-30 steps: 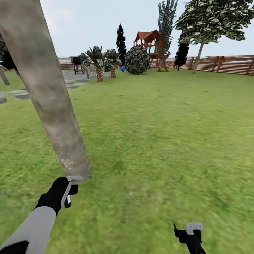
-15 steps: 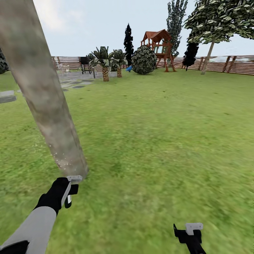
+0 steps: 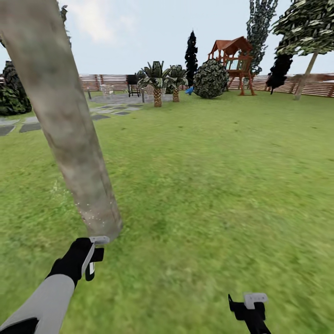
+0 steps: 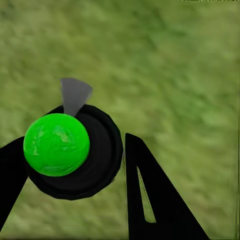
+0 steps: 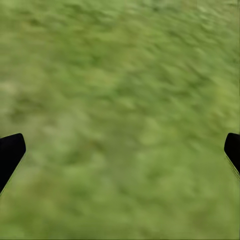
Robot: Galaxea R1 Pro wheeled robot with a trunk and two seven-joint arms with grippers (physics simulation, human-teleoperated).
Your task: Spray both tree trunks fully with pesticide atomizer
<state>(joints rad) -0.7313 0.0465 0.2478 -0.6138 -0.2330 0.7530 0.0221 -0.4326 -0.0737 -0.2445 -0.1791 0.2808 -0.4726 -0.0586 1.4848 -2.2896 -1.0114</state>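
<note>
My left hand (image 3: 88, 260) grips the green-capped black atomizer (image 4: 65, 150) just beside the speckled grey-brown trunk (image 3: 69, 130), whose top is cut off; my right hand (image 5: 120, 150) gapes empty above open lawn (image 3: 208, 185).

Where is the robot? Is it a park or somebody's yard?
It looks like a fenced backyard garden: a grass lawn, a wooden fence around it, and a red-roofed play tower at the far end.

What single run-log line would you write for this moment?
left gripper: shut on atomizer | right gripper: open, over grass | tree trunk: white specks low
</note>
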